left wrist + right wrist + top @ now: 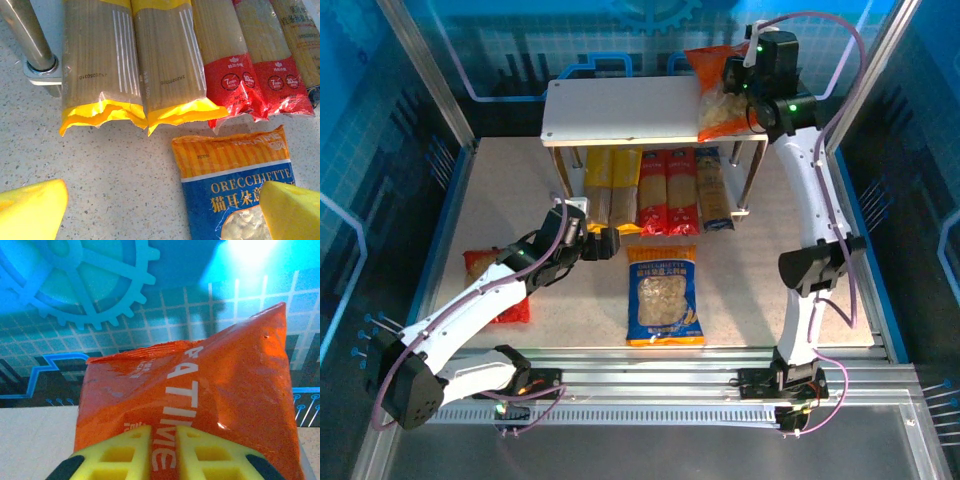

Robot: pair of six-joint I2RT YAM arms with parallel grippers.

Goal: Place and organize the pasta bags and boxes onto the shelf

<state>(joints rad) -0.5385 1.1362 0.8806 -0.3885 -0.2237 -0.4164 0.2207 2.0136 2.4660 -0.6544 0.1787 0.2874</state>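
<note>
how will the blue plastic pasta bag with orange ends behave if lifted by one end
Probably floppy: the blue plastic pasta bag with orange ends is a pillow pack of loose short pasta, so it would likely sag. Its smooth film may slip. Lying flat on the speckled pale table, it seems unlikely to roll.

Bright and even from above in the overhead view, tinted blue by the lit enclosure walls. Soft shadow beneath the shelf, dimming whatever lies under it. Faint sheen on the blue bag. Sharp at centre, darker towards the corners. Crisp and warm at the left wrist: thin white glare streaks on the yellow packs, left fingertips blurred and out of focus along the bottom edge. At the right wrist, blown-out white hotspot at top right, glossy highlights on the crinkled orange bag, right fingers soft.
</note>
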